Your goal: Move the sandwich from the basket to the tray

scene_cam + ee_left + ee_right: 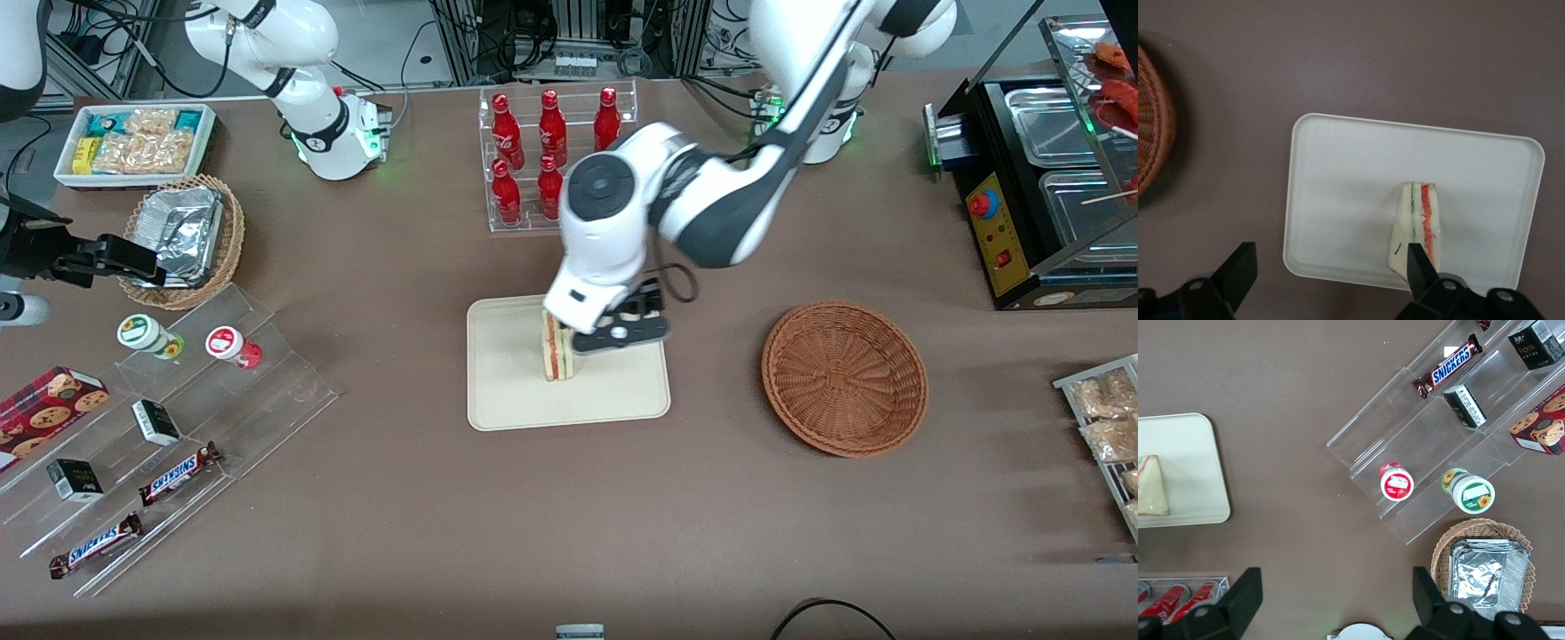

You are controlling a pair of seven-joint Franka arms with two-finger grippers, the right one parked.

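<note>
The sandwich [557, 348] stands on edge on the cream tray [516, 391], its red and green filling facing up. My left gripper [622, 333] is open and empty well above the tray, beside the sandwich on the basket's side. In the left wrist view the gripper [1328, 261] hangs over the tray's [1345, 187] rim, and one finger [1417, 263] overlaps the sandwich's [1417, 220] corner. The reddish-brown basket [845, 378] sits empty beside the tray, toward the working arm's end; its edge shows in the left wrist view [1151, 127]. The right wrist view shows the sandwich [1151, 487] on the tray [1191, 467].
A rack of red bottles [547, 156] stands farther from the front camera than the tray. Clear acrylic steps [178, 418] with snacks, a tan basket with a foil container [182, 236] and a white tub [133, 142] lie toward the parked arm's end. A black appliance [1031, 178] lies toward the working arm's end.
</note>
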